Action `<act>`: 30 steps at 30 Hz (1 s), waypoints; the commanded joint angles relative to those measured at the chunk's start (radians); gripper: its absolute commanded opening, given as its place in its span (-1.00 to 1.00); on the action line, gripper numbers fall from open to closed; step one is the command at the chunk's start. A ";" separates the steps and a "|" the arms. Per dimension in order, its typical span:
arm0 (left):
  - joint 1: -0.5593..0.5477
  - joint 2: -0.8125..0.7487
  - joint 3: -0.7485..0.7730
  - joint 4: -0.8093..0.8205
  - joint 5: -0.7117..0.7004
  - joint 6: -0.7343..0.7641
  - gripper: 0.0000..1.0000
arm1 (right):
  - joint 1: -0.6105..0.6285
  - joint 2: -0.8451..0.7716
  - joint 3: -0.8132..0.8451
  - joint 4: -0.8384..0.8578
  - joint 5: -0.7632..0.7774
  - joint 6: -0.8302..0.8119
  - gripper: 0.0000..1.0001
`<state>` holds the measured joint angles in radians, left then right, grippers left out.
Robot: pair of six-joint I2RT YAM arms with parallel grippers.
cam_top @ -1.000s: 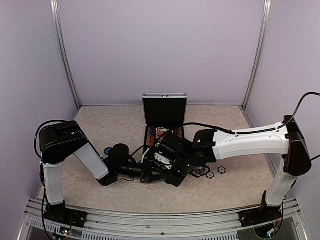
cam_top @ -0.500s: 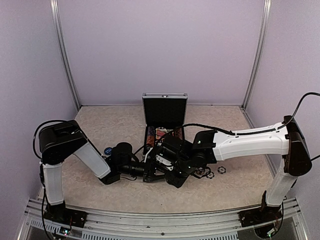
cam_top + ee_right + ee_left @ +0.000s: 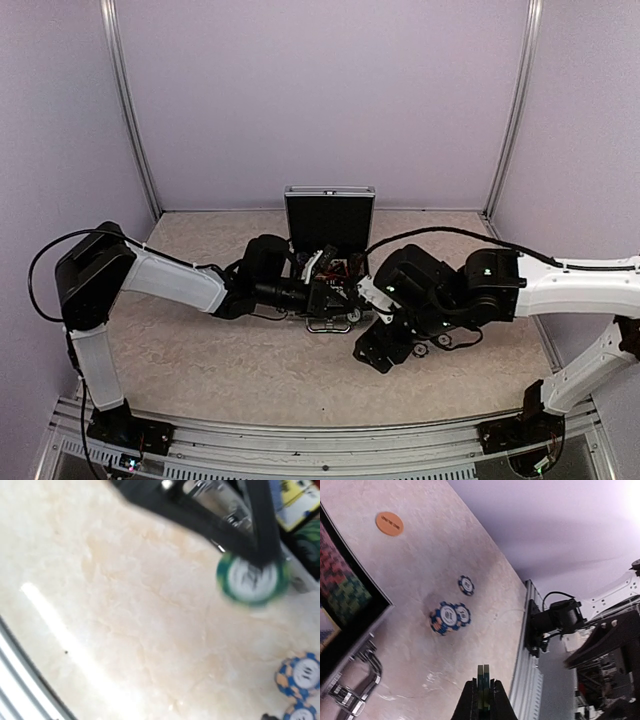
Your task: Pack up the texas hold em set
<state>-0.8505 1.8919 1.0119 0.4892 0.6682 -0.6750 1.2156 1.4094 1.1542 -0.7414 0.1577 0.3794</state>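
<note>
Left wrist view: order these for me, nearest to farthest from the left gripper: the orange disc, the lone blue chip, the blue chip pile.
1. The blue chip pile: nearest the left gripper, on the table just up and left of it.
2. The lone blue chip: a little beyond the pile, slightly to the right.
3. The orange disc: clearly farthest, at the top left of the view.

Our left arm (image 3: 170,280) reaches low from its base toward the middle, its forearm nearly level. Our left gripper (image 3: 483,682) is clamped tight on green chips (image 3: 483,672), held edge-on between its fingertips. Our right arm (image 3: 570,285) stretches in from the right with the wrist tipped down toward the near edge, and we cannot tell how the jaws of our right gripper (image 3: 375,355) stand.
</note>
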 commanded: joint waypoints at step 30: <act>-0.002 0.257 0.666 -0.772 -0.310 1.239 -1.00 | -0.023 -0.393 -0.284 0.088 0.123 0.203 1.00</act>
<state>-0.8356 2.1002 1.6238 -0.2298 0.3794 0.4686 1.2045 1.0355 0.8837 -0.6704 0.2749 0.5709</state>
